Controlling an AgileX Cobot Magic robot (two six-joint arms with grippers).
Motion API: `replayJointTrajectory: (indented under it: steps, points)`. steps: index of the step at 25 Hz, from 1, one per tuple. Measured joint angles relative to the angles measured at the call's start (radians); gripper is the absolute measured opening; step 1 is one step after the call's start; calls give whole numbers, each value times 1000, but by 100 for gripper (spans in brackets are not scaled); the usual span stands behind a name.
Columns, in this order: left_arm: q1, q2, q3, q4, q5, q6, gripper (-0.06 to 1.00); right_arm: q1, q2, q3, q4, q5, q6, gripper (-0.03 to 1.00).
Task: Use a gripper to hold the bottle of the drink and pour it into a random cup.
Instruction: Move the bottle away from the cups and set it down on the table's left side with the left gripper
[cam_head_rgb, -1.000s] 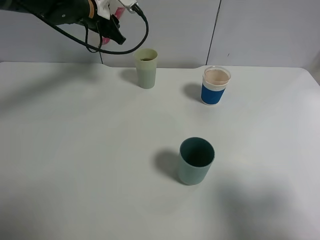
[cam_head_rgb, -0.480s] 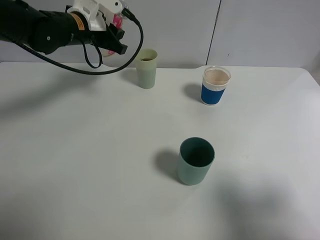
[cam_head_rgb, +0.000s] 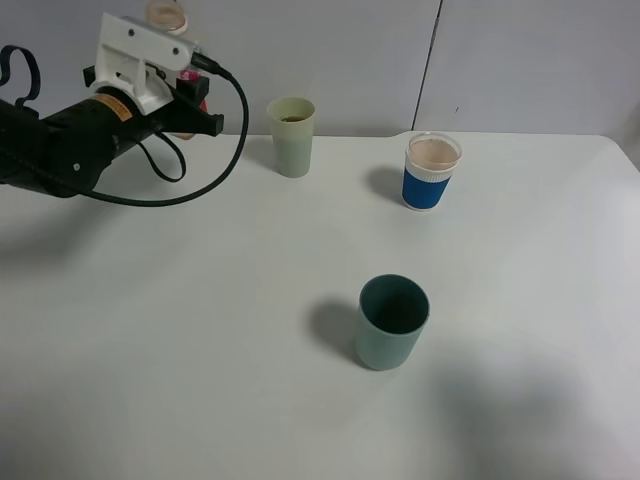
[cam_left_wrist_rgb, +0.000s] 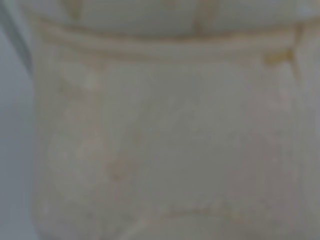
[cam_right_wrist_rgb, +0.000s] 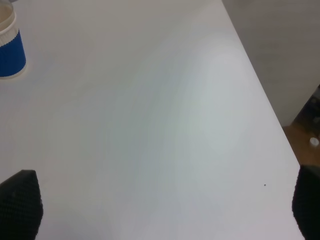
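From my right wrist camera I see my own two black textured fingertips (cam_right_wrist_rgb: 19, 204) spread wide apart over the white table (cam_right_wrist_rgb: 150, 110), nothing between them. The blue-sleeved clear cup (cam_right_wrist_rgb: 10, 47) stands at about ten o'clock from my gripper (cam_right_wrist_rgb: 162, 202), well apart. The table edge runs from the lower right up toward eleven o'clock, with grey floor and a brown patch past it.
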Motion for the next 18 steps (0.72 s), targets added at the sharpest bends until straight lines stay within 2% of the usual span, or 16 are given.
replayJointTrajectory:
  steps: [4, 7, 15, 18]
  points:
    - [39, 0, 85, -9, -98, -35, 34, 0, 0, 0, 0, 0, 0, 100]
    - [58, 0, 128, -9, -128, -38, 34, 0, 0, 0, 0, 0, 0, 100]
    - [64, 88, 157, 20, -262, -68, 34, 0, 0, 0, 0, 0, 0, 100]
    - [64, 140, 157, 34, -276, -95, 34, 0, 0, 0, 0, 0, 0, 100]
